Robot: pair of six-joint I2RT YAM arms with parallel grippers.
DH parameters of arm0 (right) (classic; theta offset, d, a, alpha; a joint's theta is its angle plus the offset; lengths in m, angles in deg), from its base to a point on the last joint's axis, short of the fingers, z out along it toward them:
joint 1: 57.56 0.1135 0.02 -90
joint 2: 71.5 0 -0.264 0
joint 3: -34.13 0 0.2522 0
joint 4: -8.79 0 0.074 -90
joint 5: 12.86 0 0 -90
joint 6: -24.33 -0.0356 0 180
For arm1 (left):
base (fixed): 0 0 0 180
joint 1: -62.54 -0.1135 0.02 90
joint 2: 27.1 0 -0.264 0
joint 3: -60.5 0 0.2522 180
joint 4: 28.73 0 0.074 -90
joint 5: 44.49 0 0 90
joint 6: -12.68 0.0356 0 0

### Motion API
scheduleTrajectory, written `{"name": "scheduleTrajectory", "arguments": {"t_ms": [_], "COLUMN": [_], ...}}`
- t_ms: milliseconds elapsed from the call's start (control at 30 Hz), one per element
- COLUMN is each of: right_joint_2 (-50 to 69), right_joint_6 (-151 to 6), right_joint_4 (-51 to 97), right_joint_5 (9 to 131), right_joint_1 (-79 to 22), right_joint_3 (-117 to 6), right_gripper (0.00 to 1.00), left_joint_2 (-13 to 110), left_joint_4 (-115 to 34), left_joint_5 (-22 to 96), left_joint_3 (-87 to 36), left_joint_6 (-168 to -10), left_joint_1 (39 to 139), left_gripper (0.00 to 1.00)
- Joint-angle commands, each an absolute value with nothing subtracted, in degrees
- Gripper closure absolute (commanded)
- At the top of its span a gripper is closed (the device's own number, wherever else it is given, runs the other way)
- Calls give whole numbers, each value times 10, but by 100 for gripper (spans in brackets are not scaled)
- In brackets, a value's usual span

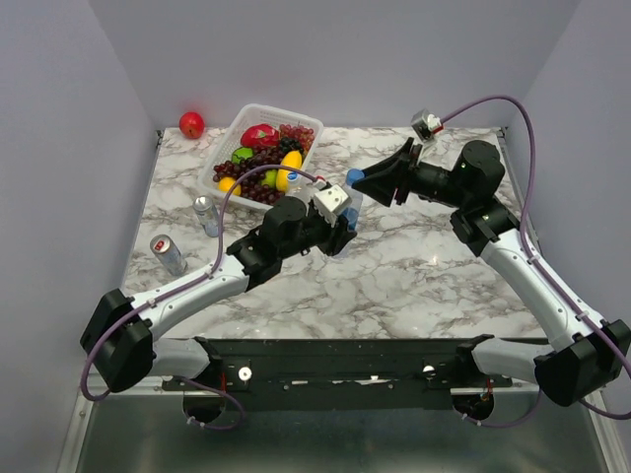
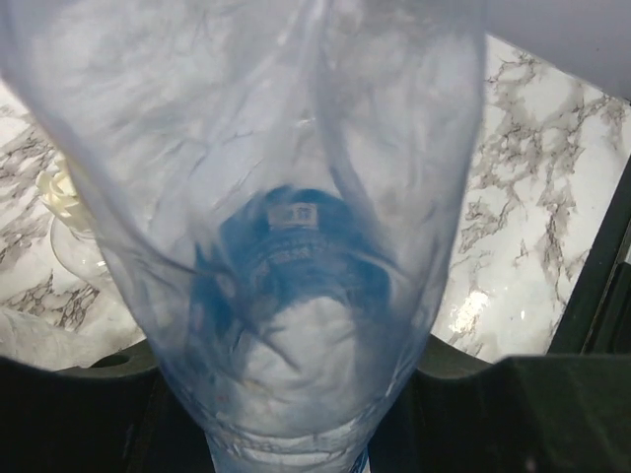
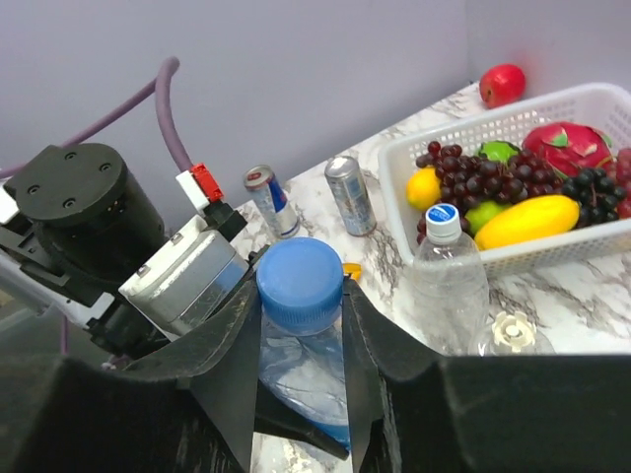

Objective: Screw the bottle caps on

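Note:
My left gripper (image 1: 340, 222) is shut on the blue-tinted bottle (image 1: 352, 204) and holds it tilted above the table; the bottle fills the left wrist view (image 2: 286, 246). My right gripper (image 3: 301, 296) is opening around the plain blue cap (image 3: 300, 283), which sits on that bottle's neck (image 3: 308, 370); the cap also shows in the top view (image 1: 353, 176). A colourless bottle (image 3: 446, 291) wearing the blue-and-white cap (image 3: 443, 219) stands by the basket. Beside it a small clear glass vase holds a whitish flower (image 3: 510, 330), and this flower also shows in the left wrist view (image 2: 61, 192).
A white basket (image 1: 221, 158) of fruit stands at the back left, with a red apple (image 1: 191, 124) to its left. Two slim silver cans (image 1: 206, 215) (image 1: 168, 253) stand at the left. The black base rail (image 1: 335, 360) runs along the near edge.

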State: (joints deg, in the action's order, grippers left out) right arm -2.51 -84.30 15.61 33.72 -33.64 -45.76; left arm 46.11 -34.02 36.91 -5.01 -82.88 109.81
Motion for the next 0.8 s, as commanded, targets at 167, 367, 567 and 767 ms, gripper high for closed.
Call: {"name": "scheduleTrajectory", "arguments": {"t_ms": [167,367,567,767], "right_joint_2": [-30,-8,5,4], "right_joint_6": [-826,-899,-895,-898], "right_joint_4": [143,54,56,53], "right_joint_5": [269,232,218,239], "right_joint_1": [-337,-337,-337,-337], "right_joint_3": [-459,-438,-442,-436], "right_gripper": [35,31,30,47], "left_joint_2": [434,443,448,453], "left_joint_4": [-318,-296,-282,-275], "left_joint_5": [174,127,113,106], "left_joint_3": [-3,-11,-25,-29], "left_joint_6": [-829,-830,-824,-827], "left_joint_1": [1040,1038,1038,1038], "left_gripper": [100,100,100,100]}}
